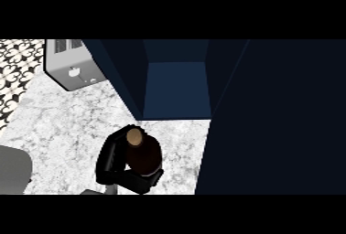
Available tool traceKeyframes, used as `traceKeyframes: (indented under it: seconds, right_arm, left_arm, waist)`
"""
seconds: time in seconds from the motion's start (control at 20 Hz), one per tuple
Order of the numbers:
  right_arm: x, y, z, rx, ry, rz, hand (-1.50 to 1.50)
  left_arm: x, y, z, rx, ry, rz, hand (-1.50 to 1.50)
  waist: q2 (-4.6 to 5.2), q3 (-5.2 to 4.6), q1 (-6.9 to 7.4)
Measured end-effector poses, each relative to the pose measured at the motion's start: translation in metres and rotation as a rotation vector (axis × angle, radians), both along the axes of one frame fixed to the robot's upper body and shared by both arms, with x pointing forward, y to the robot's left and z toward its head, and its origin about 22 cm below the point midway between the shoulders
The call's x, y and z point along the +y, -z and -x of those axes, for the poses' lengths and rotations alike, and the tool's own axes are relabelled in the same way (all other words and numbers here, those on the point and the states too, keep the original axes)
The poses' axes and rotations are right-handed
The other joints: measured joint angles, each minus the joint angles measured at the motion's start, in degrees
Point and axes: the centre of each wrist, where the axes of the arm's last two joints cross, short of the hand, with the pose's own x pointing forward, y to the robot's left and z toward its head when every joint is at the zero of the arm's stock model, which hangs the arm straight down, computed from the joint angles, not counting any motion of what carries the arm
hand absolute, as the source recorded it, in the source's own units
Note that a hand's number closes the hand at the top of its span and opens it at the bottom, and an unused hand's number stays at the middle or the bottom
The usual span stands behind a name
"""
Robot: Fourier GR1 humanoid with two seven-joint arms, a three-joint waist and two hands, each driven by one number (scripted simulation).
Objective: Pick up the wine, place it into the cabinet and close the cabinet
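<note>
1. One black hand (118,171) in view, low centre, fingers and thumb curled round the dark glass wine bottle with a tan cork top (138,151). Which arm it belongs to cannot be told from this view; it shows left of middle. No second hand is visible.
2. One wine bottle, held above the white-and-grey marbled counter (61,123), just in front of the cabinet mouth and not yet inside it. Whether it is clear of the counter or touching it cannot be told.
3. One grey rounded object (12,169) at the left edge; what it is cannot be told.
4. One dark navy cabinet (177,87), open, its inner floor a lighter blue with nothing seen on it. One tall navy door panel (277,119) stands swung out along the right.
5. One silver metal toaster (73,64) at far left, beside the cabinet's left wall, with black-and-white patterned tile (17,64) behind it.
6. Progress, as a judgement: pickup looks done. Left to do: carry the bottle forward into the cabinet, release, withdraw, close the door.
</note>
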Motion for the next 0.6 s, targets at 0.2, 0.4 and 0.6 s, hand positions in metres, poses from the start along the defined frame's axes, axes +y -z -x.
traceKeyframes:
  seconds: [0.2, 0.4, 0.6]
  right_arm:
    - [-0.003, 0.003, 0.000, -0.007, 0.016, 0.008, -1.50]
    - [-0.005, 0.004, 0.001, -0.002, 0.018, 0.014, -1.50]
    - [-0.007, 0.005, 0.001, -0.010, 0.022, 0.018, -1.50]
  left_arm:
    - [-0.001, -0.005, -0.013, -0.010, -0.034, -0.032, 1.50]
    - [-0.007, -0.008, -0.025, -0.010, -0.065, -0.072, 1.50]
    - [-0.015, -0.009, -0.041, -0.025, -0.075, -0.110, 1.50]
  waist:
    - [0.08, 0.02, 0.10]
    - [0.08, 0.01, -0.04]
    - [0.16, 0.02, -0.06]
